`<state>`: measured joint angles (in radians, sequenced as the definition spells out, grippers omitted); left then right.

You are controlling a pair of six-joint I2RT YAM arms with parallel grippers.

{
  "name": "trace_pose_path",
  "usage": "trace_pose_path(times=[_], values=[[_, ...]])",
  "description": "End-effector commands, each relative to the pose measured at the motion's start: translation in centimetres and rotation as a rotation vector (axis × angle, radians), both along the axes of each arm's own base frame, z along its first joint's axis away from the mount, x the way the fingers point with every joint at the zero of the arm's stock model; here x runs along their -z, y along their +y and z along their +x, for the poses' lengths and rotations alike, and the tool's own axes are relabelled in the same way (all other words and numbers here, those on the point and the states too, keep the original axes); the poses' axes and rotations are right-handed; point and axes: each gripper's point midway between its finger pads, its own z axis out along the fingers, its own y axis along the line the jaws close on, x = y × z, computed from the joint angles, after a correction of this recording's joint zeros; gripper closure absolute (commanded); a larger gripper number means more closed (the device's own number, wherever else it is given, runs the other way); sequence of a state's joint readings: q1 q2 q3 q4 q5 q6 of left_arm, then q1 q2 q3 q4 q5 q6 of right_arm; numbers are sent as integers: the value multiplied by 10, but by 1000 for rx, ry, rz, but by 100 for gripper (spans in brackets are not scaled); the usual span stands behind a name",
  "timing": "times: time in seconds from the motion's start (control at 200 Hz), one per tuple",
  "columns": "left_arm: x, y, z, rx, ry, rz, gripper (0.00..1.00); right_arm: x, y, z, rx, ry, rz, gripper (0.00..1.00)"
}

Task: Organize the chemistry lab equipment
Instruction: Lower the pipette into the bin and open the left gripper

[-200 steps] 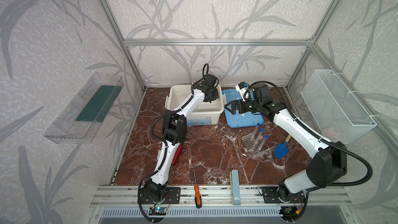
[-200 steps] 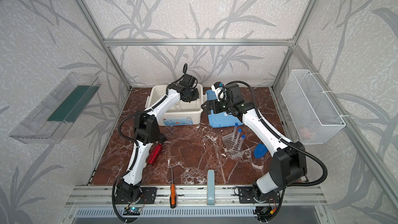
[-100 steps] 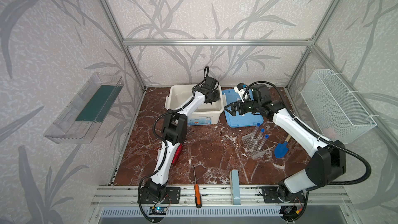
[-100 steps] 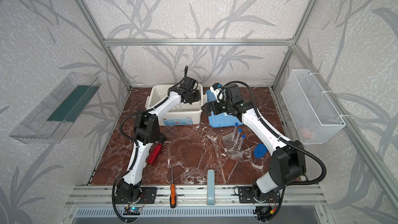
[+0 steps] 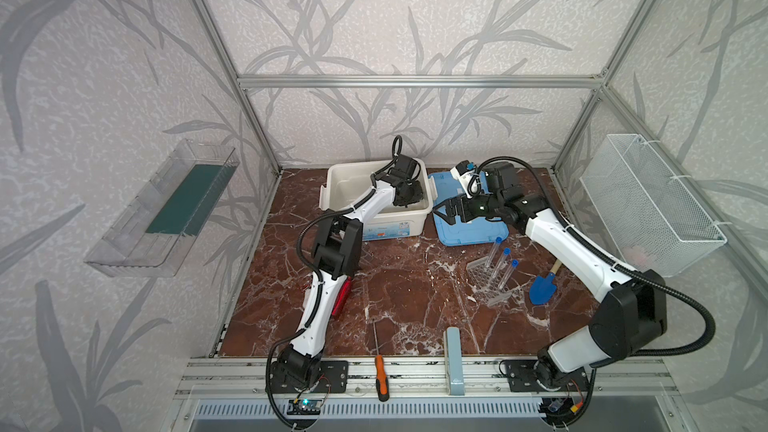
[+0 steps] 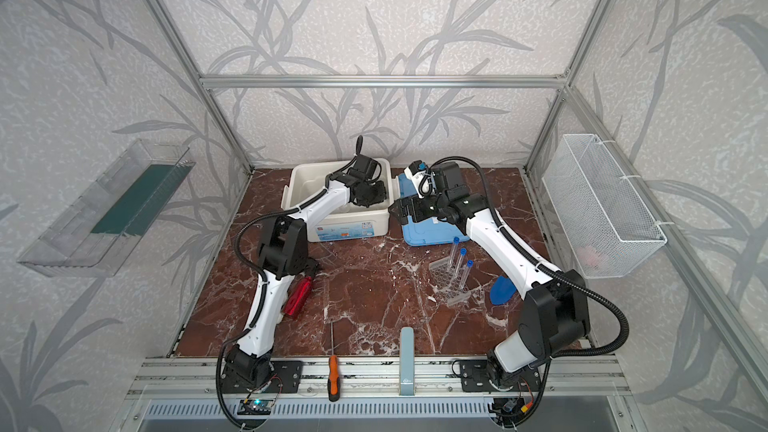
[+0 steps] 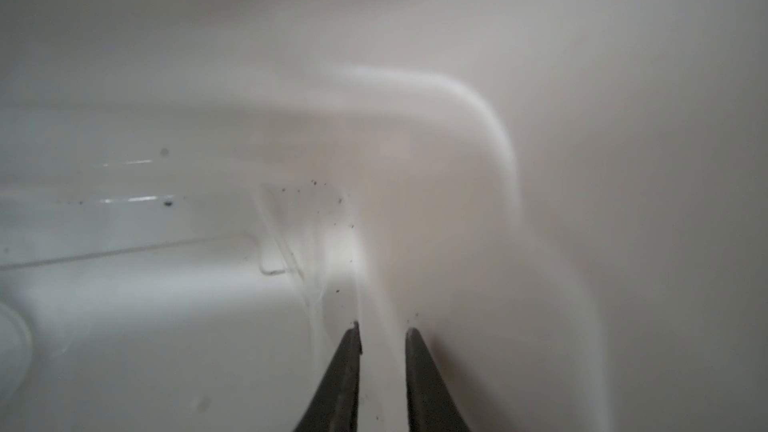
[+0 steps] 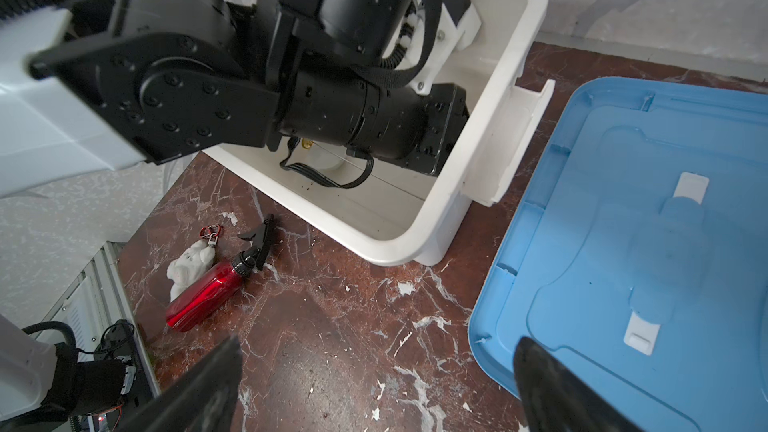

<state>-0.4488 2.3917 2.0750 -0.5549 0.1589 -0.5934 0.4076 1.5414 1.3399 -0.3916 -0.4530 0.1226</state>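
A: Starting with both top views. Spotted the left gripper dipped low inside the white bin; cannot read its jaws from up there.
B: Agreed. Spotted the right gripper hanging just beside that bin, at the edge of the blue lid. Spread wide, gripping nothing.
A: And the lab gear?
B: Found the three blue-capped tubes standing in the clear rack, well behind the right gripper, close along its forearm. Far from the left gripper as well. Noticed a blue scoop just beside the rack.
A: Also saw a red spray bottle lying under the left forearm, and an orange-handled screwdriver back at the front rail, well behind both grippers.
B: On to the left wrist view?
A: Shows two dark fingertips with only a narrow gap, bare bin floor between, pinching nothing visible. Just ahead of the tips, caught a thin clear outline lying on the floor; too blurred to name.
B: Right wrist view: fingers set far apart over the marble table, lid edge under one of them. Straight ahead, the bin with the left arm reaching in. Off to the other finger's side, the spray bottle and a small white plush keyring.
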Motion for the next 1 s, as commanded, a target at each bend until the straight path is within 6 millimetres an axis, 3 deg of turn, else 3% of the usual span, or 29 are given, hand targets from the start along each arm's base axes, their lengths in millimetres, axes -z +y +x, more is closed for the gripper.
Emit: trace_pose_path(times=[0.0, 0.175, 0.335, 0.435, 0.51, 0.625, 0.8, 0.994], values=[[-3, 4, -9, -11, 26, -4, 77, -10, 0, -3, -8, -26, 0, 1], [-6, 6, -10, -16, 22, 0, 75, -12, -1, -4, -8, -32, 1, 0], [8, 5, -14, -11, 54, 10, 56, -12, -2, -4, -5, -35, -4, 0], [4, 6, -15, -12, 43, 9, 47, -12, -2, -3, -3, -36, -6, 1], [-8, 7, -13, -10, 18, 9, 40, -12, -3, -3, 1, -37, -11, 1], [-35, 16, -12, -20, -29, 42, 21, -16, -6, -1, 14, -47, -18, 1], [-88, 21, -18, -20, -115, 23, 1, -27, -12, 3, 43, -64, -19, 1], [-137, 29, -38, -27, -181, -17, 1, -34, -30, 12, 102, -58, -20, 1]])
